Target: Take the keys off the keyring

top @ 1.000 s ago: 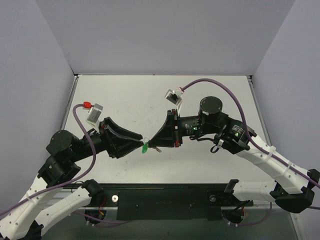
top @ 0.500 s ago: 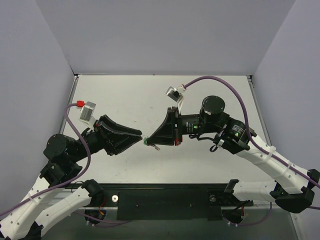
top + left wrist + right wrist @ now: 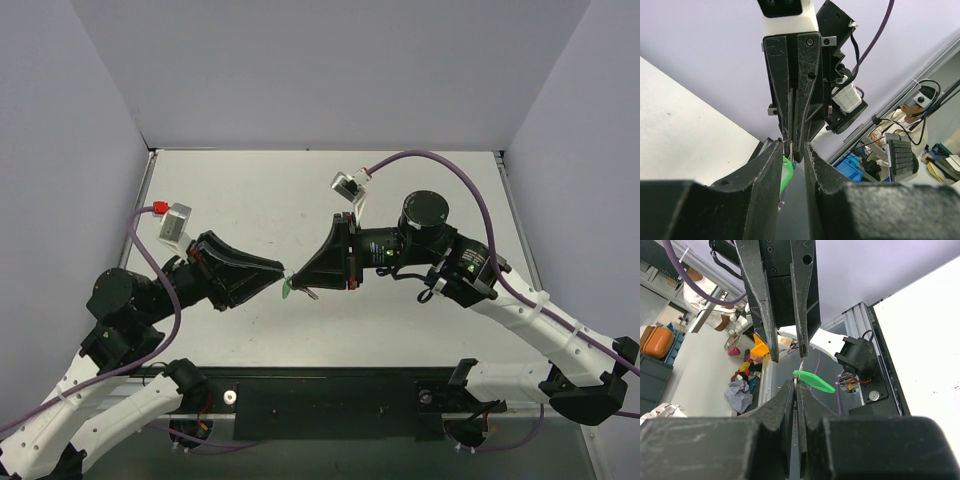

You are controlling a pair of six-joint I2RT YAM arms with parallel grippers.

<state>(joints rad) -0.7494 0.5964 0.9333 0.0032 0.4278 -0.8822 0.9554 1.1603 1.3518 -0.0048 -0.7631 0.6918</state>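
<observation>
Right gripper (image 3: 298,284) clenched on key, keyring tag (image 3: 813,381) hanging loose beside its tip, both held up in air. Left gripper (image 3: 283,276) jaws apart, facing right gripper's tip, just short of it, gripping nothing. You should close left only with metal between its pads. Keyring tag's long axis lies crosswise to right gripper's fingers, free end pointing sideways off that tip.

No legible text or markings.

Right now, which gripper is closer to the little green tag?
Right. The right gripper is shut on the key, with the green tag hanging loose beside its tip. The left gripper stands open facing it, fingertips just short of the tag, not visibly touching.
</observation>
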